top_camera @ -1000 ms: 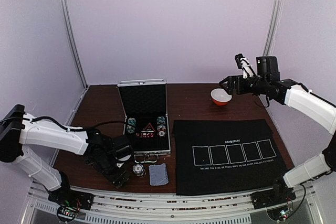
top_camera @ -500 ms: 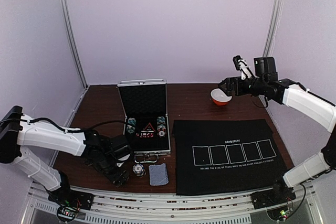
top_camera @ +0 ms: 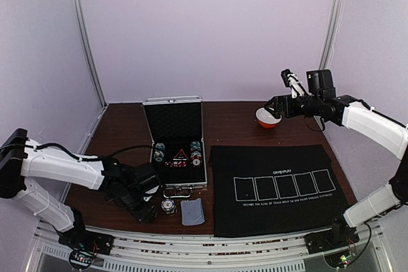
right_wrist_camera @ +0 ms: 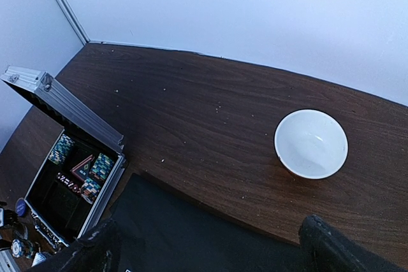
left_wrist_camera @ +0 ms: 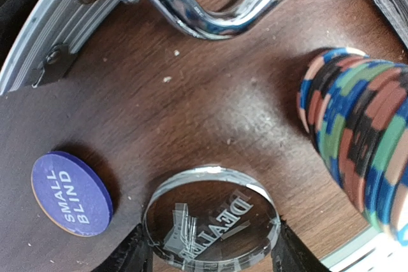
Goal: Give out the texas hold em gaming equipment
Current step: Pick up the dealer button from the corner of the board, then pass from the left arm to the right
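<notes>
We log left gripper (left_wrist_camera: 209,258) clamping dealer disc (left_wrist_camera: 210,224), right gripper (right_wrist_camera: 210,250) open; slick rim may slip, toppling chip stack (left_wrist_camera: 357,151).

Quantities: one aluminium case (top_camera: 173,122), one white bowl (right_wrist_camera: 311,143), one black mat (top_camera: 280,211), one card deck (top_camera: 192,211), one loose chip stack (left_wrist_camera: 357,151), and two discs: SMALL BLIND disc (left_wrist_camera: 71,193) and DEALER disc (left_wrist_camera: 210,221).

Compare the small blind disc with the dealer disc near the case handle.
The small blind disc is opaque purple-blue; the dealer disc is clear and looks larger. The dealer disc sits pinched in the left gripper; the small blind disc lies free beside it. Both are round and lettered.
</notes>
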